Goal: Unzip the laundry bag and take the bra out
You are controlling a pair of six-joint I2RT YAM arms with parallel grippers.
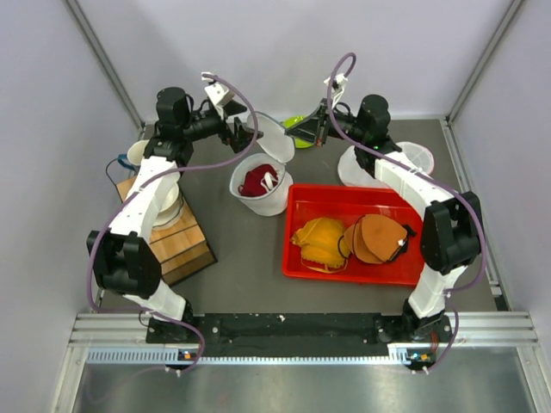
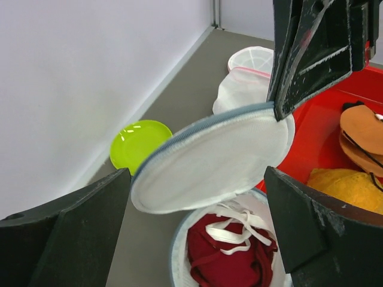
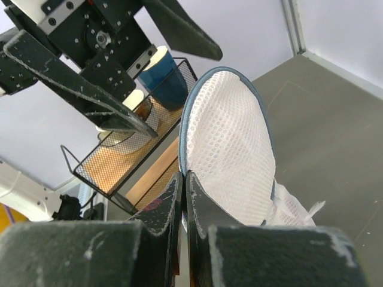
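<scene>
- The laundry bag [image 1: 274, 203] stands upright on the table [image 1: 241, 254], unzipped, with its mesh lid [image 1: 269, 138] lifted above the bag's mouth.
- The right end effector [image 3: 183, 179] is clamped on the lid's zipper edge, above the bag.
- The left end effector [image 1: 241, 133] hangs wide and empty over the bag's rim.
- The bra [image 2: 230, 254] lies crumpled inside the bag. It is likely light, limp and prone to snagging. Pinch a fabric fold or the white strap [image 2: 238, 224].

Pale grey walls [image 1: 344, 34], dark grey table top [image 1: 241, 267], metal corner posts [image 1: 102, 56], aluminium rail [image 1: 301, 354] along the near edge
</scene>
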